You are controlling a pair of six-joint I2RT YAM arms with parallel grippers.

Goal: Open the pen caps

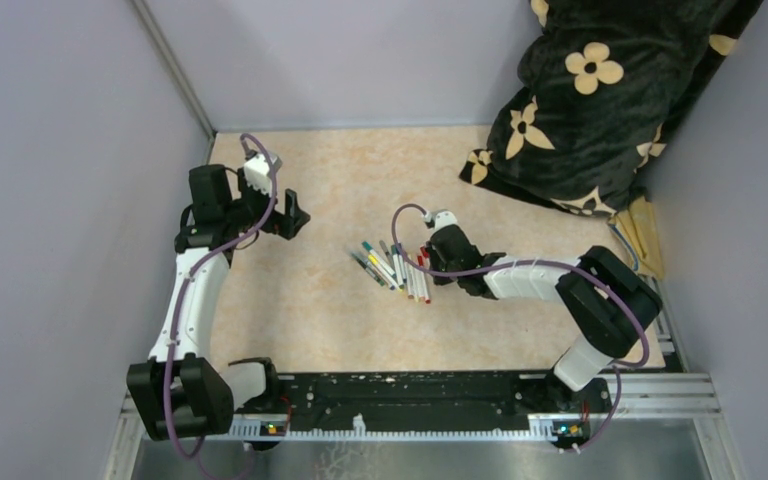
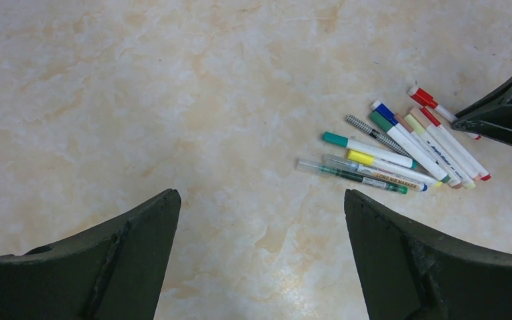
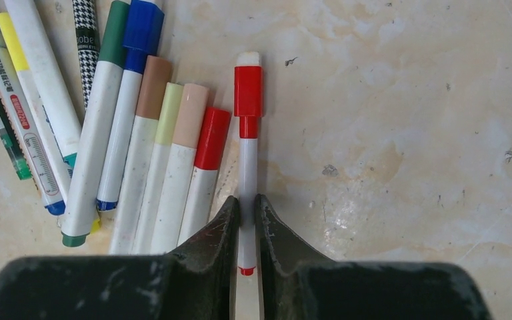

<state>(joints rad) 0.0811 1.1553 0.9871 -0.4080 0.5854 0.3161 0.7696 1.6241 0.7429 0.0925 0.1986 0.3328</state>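
Observation:
Several pens (image 1: 390,268) lie side by side in a loose bunch mid-table, each with its coloured pen cap on. In the right wrist view a red-capped pen (image 3: 247,160) lies just right of the bunch (image 3: 140,133), its red pen cap (image 3: 248,91) pointing away. My right gripper (image 3: 247,200) is shut on this pen's white barrel near the tail end. The same pen (image 2: 433,103) shows in the left wrist view. My left gripper (image 2: 260,200) hangs wide open over bare table left of the pens (image 2: 400,150), holding nothing.
A black blanket with cream flowers (image 1: 600,100) is heaped in the far right corner. Grey walls close in the table on the left, back and right. The arms' mounting rail (image 1: 410,400) runs along the near edge.

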